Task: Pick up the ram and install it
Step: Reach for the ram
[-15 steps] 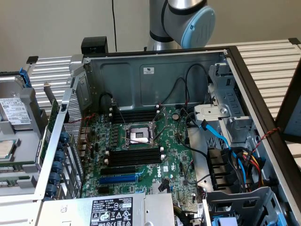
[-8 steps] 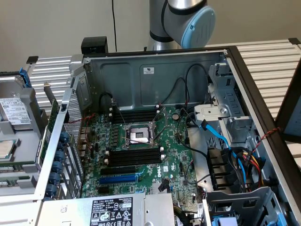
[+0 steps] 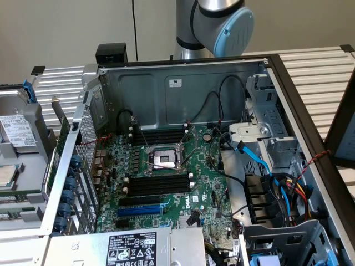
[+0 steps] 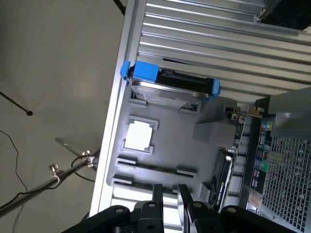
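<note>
The open computer case (image 3: 183, 83) lies on the slatted bench (image 3: 321, 72). Its motherboard (image 3: 205, 166) faces up. The long black slots (image 3: 158, 185) on either side of the processor socket (image 3: 165, 159) hold nothing, and the blue slot (image 3: 138, 211) sits just past them.

The ram (image 3: 58, 152) stands on its edge in holders on a grey tray, at the exterior view's left. It shows as thin green strips in those holders. In the wrist view the ram (image 4: 225, 172) appears edge-on and dark, so its label cannot be made out.

The tray (image 4: 170, 141) beside the case also carries a hard drive (image 4: 170, 87) in a blue bracket and a square chip (image 4: 139, 136).

The end effector (image 4: 169, 187) hangs above the tray's edge, a little off the ram. Its fingers (image 4: 158, 199) are spread and nothing sits between them. The arm (image 3: 213, 22) rises behind the case's far wall.
</note>
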Motion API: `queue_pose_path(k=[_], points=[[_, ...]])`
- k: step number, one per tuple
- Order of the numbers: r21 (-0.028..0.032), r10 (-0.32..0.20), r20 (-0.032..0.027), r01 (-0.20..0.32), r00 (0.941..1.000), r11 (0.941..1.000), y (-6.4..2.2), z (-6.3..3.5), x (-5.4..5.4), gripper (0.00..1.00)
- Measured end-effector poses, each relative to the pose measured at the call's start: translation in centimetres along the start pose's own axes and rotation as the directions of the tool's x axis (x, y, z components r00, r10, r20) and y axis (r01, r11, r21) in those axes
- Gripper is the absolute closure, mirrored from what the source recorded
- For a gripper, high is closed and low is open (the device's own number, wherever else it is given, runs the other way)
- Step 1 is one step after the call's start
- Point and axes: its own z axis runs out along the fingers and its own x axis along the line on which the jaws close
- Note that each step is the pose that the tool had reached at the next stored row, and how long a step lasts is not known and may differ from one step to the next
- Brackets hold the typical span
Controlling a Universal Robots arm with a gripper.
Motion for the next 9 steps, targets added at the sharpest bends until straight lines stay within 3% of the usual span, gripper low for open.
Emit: queue_pose_path(k=[5,9], points=[[-0.0034,-0.075,-0.0030,0.075,0.9972,0.9972,0.00,0.00,0.00,0.73],[-0.0071,-0.137,-0.0055,0.137,0.9905,0.9905,0.00,0.00,0.00,0.73]])
